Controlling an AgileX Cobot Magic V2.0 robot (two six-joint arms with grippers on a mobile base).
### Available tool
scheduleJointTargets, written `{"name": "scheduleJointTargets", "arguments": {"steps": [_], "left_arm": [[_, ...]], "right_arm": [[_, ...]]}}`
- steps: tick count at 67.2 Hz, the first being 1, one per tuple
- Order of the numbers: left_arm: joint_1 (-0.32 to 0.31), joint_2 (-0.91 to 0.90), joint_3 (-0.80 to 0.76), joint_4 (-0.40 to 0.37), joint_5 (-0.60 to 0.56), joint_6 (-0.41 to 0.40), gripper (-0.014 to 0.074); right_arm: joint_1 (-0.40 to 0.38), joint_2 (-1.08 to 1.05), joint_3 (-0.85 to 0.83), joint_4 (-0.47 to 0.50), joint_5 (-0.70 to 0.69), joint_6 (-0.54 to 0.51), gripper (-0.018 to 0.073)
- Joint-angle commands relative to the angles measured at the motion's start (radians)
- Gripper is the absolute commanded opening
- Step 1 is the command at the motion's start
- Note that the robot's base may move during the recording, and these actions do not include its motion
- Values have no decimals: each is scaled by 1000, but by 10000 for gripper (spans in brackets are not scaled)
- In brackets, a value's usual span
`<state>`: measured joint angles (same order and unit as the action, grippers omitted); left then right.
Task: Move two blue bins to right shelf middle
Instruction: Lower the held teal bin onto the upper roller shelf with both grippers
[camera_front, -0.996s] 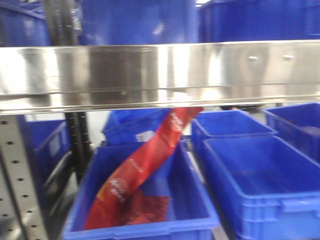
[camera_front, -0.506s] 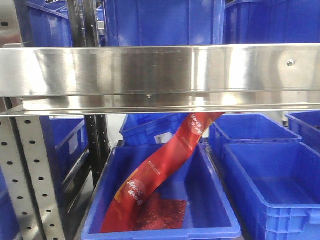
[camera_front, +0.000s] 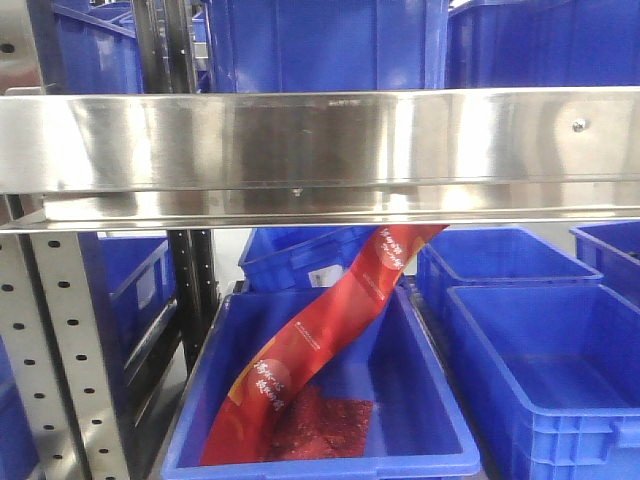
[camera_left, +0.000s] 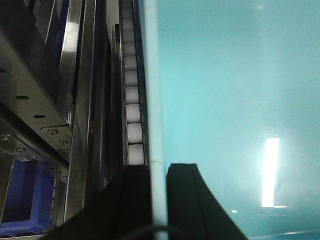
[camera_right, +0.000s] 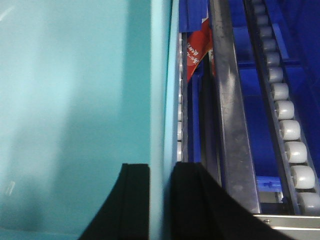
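A pale cyan-blue bin (camera_left: 235, 90) fills the right of the left wrist view, and the same colour of bin (camera_right: 75, 85) fills the left of the right wrist view. My left gripper (camera_left: 159, 167) is shut on the bin's thin left wall, one black finger on each side. My right gripper (camera_right: 161, 167) is shut on the right wall the same way. I see only one pale bin; a second is not distinguishable. Neither the bin nor the grippers appear in the front view.
A steel shelf beam (camera_front: 320, 150) crosses the front view. Royal-blue bins stand above and below it, one (camera_front: 430, 400) holding a red bag (camera_front: 300, 360). A perforated upright (camera_front: 50, 350) stands at left. Roller tracks (camera_left: 134, 112) (camera_right: 287, 130) run beside the bin's walls.
One second ago the front view was blurred and the shelf sat further left in it; it shifted right and sharpened. Since half a second ago nothing has visibly moved.
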<state>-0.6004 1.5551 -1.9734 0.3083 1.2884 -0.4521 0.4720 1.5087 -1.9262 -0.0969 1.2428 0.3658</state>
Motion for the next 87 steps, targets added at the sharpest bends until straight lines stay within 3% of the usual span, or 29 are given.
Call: {"name": "scheduleJointTargets", "arguments": {"steps": [1,65,77,87], "left_arm": [[-3,-17,-16,-7,-67,4,-111],[-3,-17,-16,-7,-96,4,-111],[2,34,-16,-7,-132,4,-111],[8,85,-13,-7,-217,-65,-111]], "right_arm": [[1,-25,-20,28,-100,-8,-167],[1,-5,-20,28,-126,-8,-167],[1,59,-20,-31,-152,-8,-167],[1,98,7,-111,-206,15,-167]]}}
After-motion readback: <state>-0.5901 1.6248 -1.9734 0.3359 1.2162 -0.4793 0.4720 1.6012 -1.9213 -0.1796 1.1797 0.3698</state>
